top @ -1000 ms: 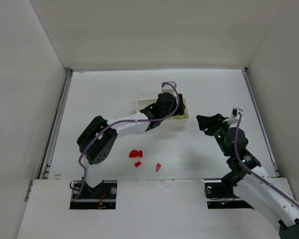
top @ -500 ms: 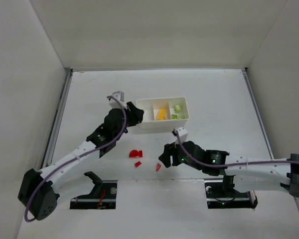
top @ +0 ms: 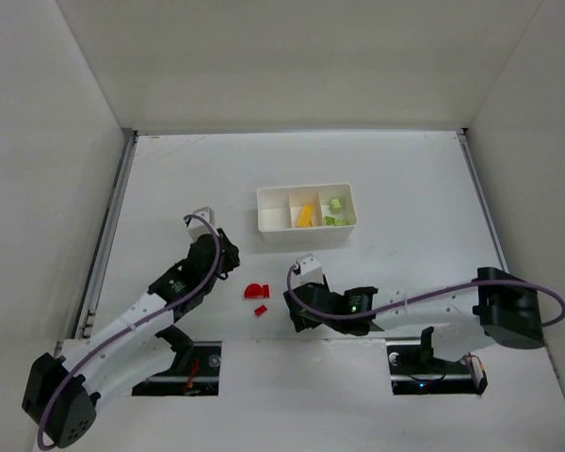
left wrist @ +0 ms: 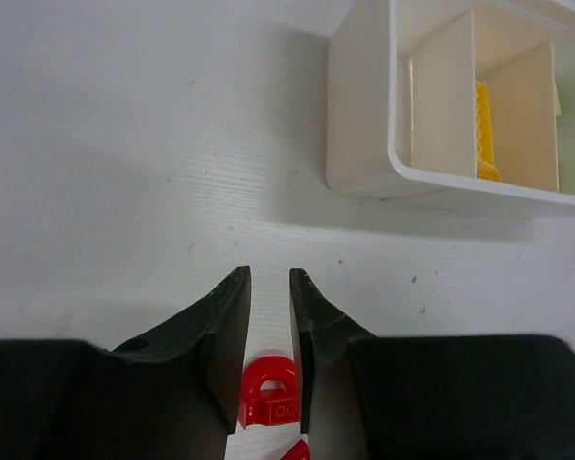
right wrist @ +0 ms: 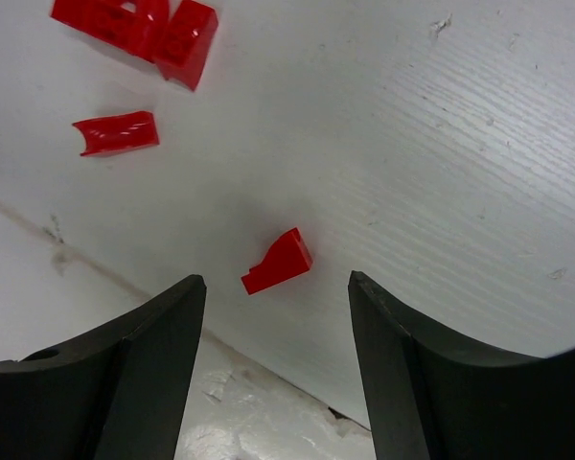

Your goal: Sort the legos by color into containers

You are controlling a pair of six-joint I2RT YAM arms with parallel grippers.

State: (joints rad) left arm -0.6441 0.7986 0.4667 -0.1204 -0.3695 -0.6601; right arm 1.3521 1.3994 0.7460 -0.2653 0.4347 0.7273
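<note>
The white tray (top: 275, 232) stands mid-table; its left compartment looks empty, the middle holds yellow legos (top: 304, 216), the right holds green ones (top: 334, 209). A red arch lego (top: 255, 291) and a small red piece (top: 261, 310) lie on the table in front of it. My left gripper (top: 228, 259) is shut and holds nothing; the arch (left wrist: 268, 391) shows on the table through the slit between its jaws (left wrist: 269, 273). My right gripper (top: 298, 315) is open and low over a red wedge lego (right wrist: 280, 259), which lies between its jaws (right wrist: 276, 277), untouched. The top view hides that wedge.
The table's front edge, with a lower white ledge (right wrist: 86, 316), runs just in front of the red wedge. A metal rail (top: 105, 243) lines the left side and white walls enclose the table. The tray's near wall (left wrist: 359, 105) is ahead and to the right of my left gripper.
My left arm drew back from the tray toward the front left and its jaws closed. My right arm swung left across the table and came down over the red wedge.
</note>
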